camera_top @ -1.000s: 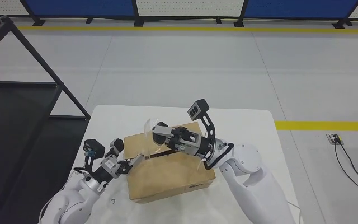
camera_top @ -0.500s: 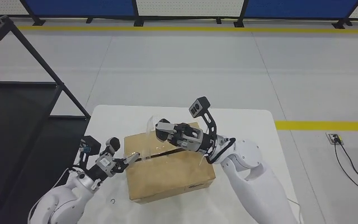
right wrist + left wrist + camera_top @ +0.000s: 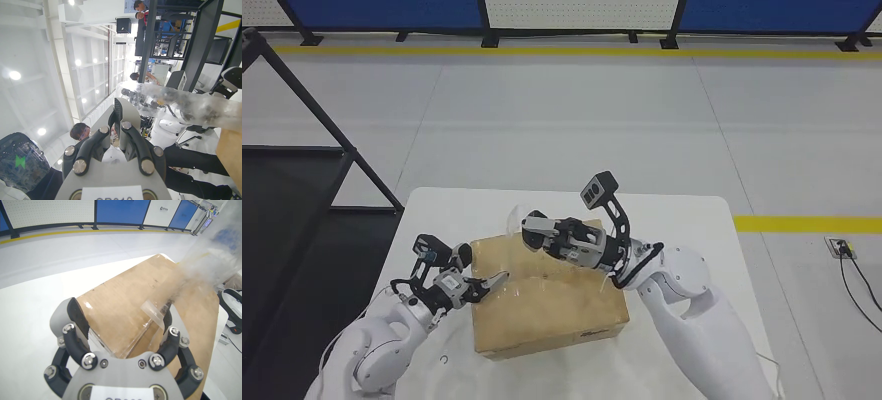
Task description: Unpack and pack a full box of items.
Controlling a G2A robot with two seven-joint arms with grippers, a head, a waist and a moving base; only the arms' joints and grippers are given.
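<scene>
A closed brown cardboard box (image 3: 552, 310) sits mid-table. A strip of clear packing tape (image 3: 508, 232) rises off its left top edge. My right gripper (image 3: 529, 222) hovers above the middle of the box's far edge, shut on the tape's upper end; in the right wrist view the dirt-flecked tape (image 3: 179, 106) runs away from the closed gripper (image 3: 117, 106). My left gripper (image 3: 492, 284) is open at the box's left edge. In its own view the left gripper (image 3: 121, 308) straddles the box (image 3: 122, 294) corner, and the tape (image 3: 200, 262) brushes one finger (image 3: 167, 318).
The white table (image 3: 682, 230) has bare room right of and behind the box. A small ring (image 3: 445, 360) lies on the table near the front left. A black metal rack (image 3: 302, 190) stands off the table's left side.
My left gripper has shifted right, up to the box's left edge, and its wrist has turned. The right gripper with the tape has moved slightly toward the far side.
</scene>
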